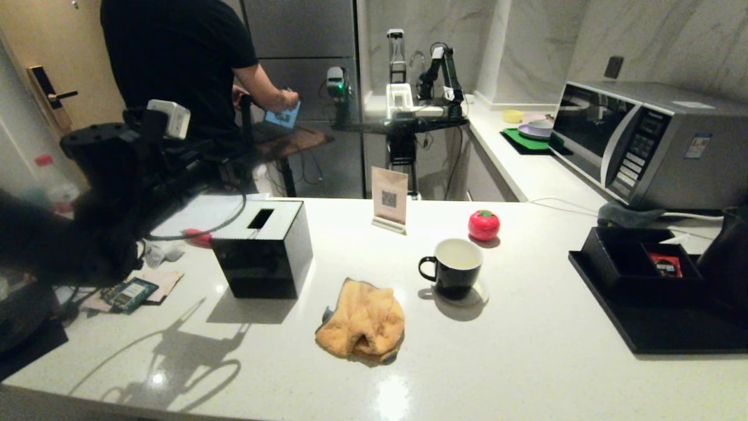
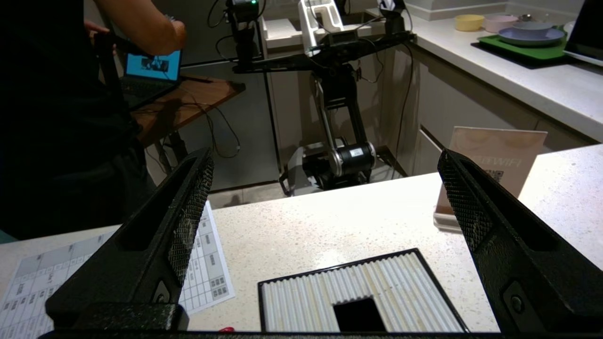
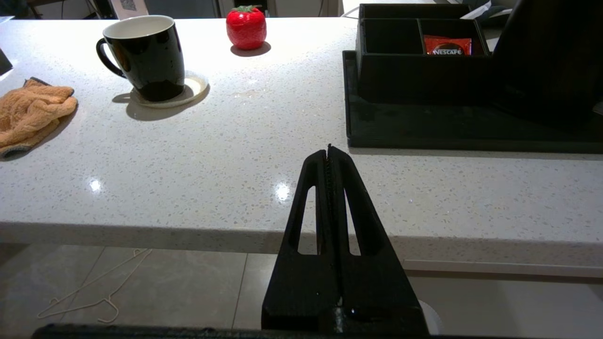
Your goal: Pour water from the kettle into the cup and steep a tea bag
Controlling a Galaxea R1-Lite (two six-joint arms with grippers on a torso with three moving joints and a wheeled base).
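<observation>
Barely begun, by the look of it. Cup point(image 1: 453, 269) on a coaster near the middle of the bench point(image 1: 526, 362), white inside showing no water and no tea bag, handle turned toward the bench's left end. Kettle point(image 1: 724, 257) at the far right edge, only partly in view, standing on a black tray point(image 1: 654, 333) beside a compartment box point(image 1: 634, 257) with a red sachet point(image 1: 665, 265) in one compartment — whether a tea bag lies there cannot be told.

Left tool point(image 2: 325, 197) raised over the left end of the bench, jaws spread wide and gripping nothing, hovering above a black tissue box point(image 1: 263, 248); well apart from both cup and kettle. Right tool point(image 3: 330, 153) parked low just off the bench's near edge, jaws pressed shut on nothing, pointing toward the tray.

Also on the bench: an orange cloth point(image 1: 362, 318) near the front, left of the cup, and a red tomato point(image 1: 483, 225) behind it. A person point(image 1: 181, 64) stands beyond the far edge.

Everything left, judging from this: grasp the kettle, pour into the cup, set it back, then fetch and steep a tea bag.
</observation>
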